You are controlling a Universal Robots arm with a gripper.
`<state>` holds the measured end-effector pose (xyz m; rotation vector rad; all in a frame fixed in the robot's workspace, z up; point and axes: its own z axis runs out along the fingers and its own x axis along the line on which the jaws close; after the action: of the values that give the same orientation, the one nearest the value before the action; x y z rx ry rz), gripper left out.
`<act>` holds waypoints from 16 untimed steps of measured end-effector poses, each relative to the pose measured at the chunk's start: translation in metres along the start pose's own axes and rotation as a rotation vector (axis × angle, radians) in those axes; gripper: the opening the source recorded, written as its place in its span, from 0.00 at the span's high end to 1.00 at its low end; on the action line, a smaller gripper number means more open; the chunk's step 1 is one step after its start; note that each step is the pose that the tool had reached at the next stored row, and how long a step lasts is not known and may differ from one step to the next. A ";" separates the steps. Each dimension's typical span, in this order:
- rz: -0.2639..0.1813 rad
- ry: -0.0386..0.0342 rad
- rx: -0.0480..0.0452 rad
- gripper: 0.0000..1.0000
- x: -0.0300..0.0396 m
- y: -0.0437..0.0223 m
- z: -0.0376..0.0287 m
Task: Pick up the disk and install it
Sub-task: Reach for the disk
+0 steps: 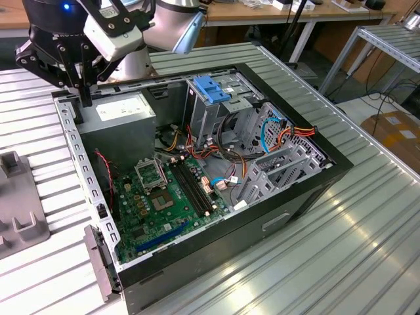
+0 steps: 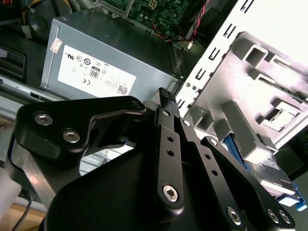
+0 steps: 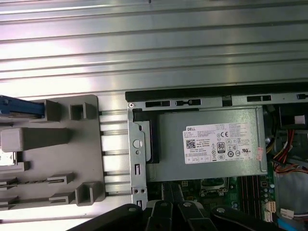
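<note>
1. A ribbed silver metal counter (image 1: 367,236) carries an open black desktop computer case (image 1: 197,262), with workbenches beyond it.
2. A grey moulded plastic holder (image 1: 20,197) lies on the counter just beside the case, at the exterior view's left.
3. The disk (image 2: 272,171), a flat grey-metal drive with blue rails, rests in that holder, untouched.
4. The black end effector (image 1: 85,98) hangs over the case's far corner, beside the grey boxy power supply (image 1: 125,115). Its fingers are drawn together and grip nothing.

My arm (image 1: 172,23) stands at the exterior view's upper left, carrying my black gripper (image 1: 85,97) pointed straight downward, its two slender fingers (image 2: 168,139) closed against each other tip to tip.
</note>
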<state>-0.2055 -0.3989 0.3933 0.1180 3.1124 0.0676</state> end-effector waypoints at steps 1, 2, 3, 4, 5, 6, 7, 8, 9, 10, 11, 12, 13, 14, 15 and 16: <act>0.000 0.0001 0.0000 0.90 0.0003 0.0000 0.0000; 0.000 0.0001 0.0000 0.90 0.0006 0.0000 0.0000; 0.000 0.0001 0.0000 0.90 0.0009 -0.0001 -0.0001; 0.000 0.0001 0.0000 0.90 0.0012 -0.0001 -0.0001; 0.000 0.0001 0.0000 0.90 0.0015 -0.0001 -0.0001; 0.000 0.0000 0.0000 0.90 0.0020 -0.0002 -0.0001; 0.000 0.0000 0.0000 0.90 0.0023 -0.0002 -0.0001; 0.000 0.0001 0.0001 0.90 0.0026 -0.0002 -0.0001; 0.000 0.0001 0.0000 0.90 0.0030 -0.0002 -0.0001; 0.000 0.0000 0.0000 0.90 0.0033 -0.0003 -0.0001; 0.000 0.0001 0.0000 0.90 0.0039 -0.0003 -0.0001; 0.000 0.0000 0.0000 0.90 0.0046 -0.0003 -0.0001; 0.000 0.0001 0.0000 0.90 0.0050 -0.0004 -0.0002; 0.000 0.0000 0.0000 0.90 0.0053 -0.0004 -0.0002; 0.000 0.0000 0.0000 0.90 0.0057 -0.0004 -0.0002; 0.000 0.0000 0.0000 0.90 0.0060 -0.0004 -0.0002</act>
<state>-0.2115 -0.3989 0.3933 0.1179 3.1125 0.0677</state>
